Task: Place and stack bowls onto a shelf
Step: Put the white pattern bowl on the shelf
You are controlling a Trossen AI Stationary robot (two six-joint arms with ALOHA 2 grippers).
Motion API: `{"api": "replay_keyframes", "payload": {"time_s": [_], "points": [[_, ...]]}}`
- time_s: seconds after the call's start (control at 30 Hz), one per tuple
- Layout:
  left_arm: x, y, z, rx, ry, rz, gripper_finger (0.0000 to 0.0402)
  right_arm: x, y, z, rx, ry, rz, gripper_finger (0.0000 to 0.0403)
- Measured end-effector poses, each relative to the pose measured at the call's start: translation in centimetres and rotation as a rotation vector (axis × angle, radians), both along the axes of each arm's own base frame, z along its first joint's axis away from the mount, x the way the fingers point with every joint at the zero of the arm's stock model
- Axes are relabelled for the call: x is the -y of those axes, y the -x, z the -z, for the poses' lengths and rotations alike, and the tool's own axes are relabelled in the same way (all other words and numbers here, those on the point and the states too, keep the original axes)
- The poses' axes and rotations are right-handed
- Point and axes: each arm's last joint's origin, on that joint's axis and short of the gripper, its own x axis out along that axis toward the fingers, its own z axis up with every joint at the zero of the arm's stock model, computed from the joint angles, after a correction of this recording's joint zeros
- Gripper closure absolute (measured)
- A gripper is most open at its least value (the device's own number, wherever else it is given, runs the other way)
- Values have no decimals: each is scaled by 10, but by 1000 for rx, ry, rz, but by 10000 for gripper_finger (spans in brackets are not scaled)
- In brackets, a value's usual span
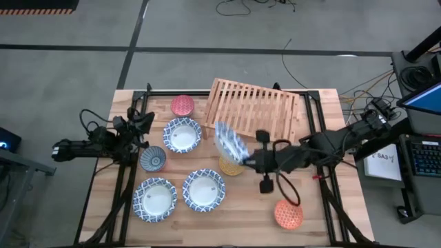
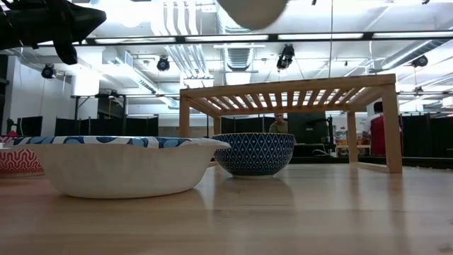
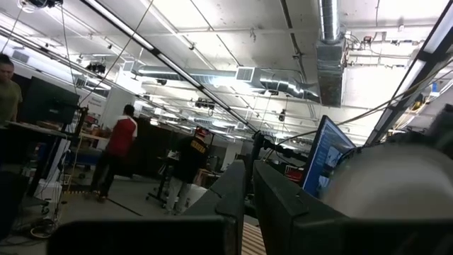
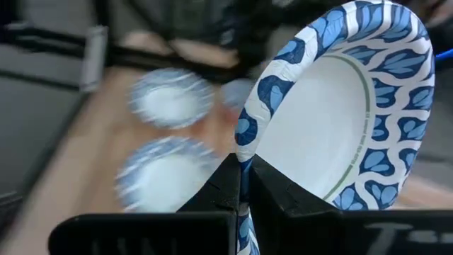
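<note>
Pinching the rim of a wide blue-and-white bowl [image 4: 340, 113], our right gripper [image 4: 241, 185] has its two fingers closed narrow on the patterned edge, and the bowl hangs tilted on its side, well clear of the table [image 1: 324, 207]. In the overhead view that gripper [image 1: 249, 160] sits mid-table with the lifted bowl [image 1: 229, 143] just ahead of it, and a yellow bowl [image 1: 230, 167] lies on the planks directly underneath. Just beyond the bowl's far edge is the slatted shelf [image 1: 255, 107], its top bare. Further out from the hand, on the side away from the shelf, three more wide patterned bowls [image 1: 182, 134] rest on the table with a small blue-patterned bowl [image 1: 153, 159] among them; a pink-red bowl [image 1: 182, 105] sits beside the shelf, and an orange bowl [image 1: 288, 214] lies behind the wrist, near the table's front.

Our left gripper [image 1: 141, 126] waits raised at the table's left edge, fingers nearly together and empty.

We judge the step to be carrying this first bowl onto the shelf. To do it well, we should level the bowl before lowering, since a rim pinch lets it swing, clear the near rail of the slats, and set it flat toward one end so room is left for the other stacks.
</note>
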Motion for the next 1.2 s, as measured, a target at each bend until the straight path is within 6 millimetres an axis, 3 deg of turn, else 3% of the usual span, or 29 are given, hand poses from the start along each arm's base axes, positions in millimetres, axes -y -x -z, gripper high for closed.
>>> {"api": "replay_keyframes", "payload": {"time_s": [0.2, 0.57, 0.73, 0.9, 1.2], "points": [[0, 0, 0, 1, 0, 0, 388, 28, 2, -13, -38, 116, 134, 394], [0, 0, 0, 1, 0, 0, 388, 67, 8, -12, -413, 252, 260, 394], [0, 0, 0, 1, 0, 0, 388, 81, 8, 6, -622, 272, 394, 394], [0, 0, 0, 1, 0, 0, 388, 92, 0, 36, -827, 249, 492, 394], [0, 0, 0, 1, 0, 0, 388, 104, -21, 62, -931, 231, 540, 394]]}}
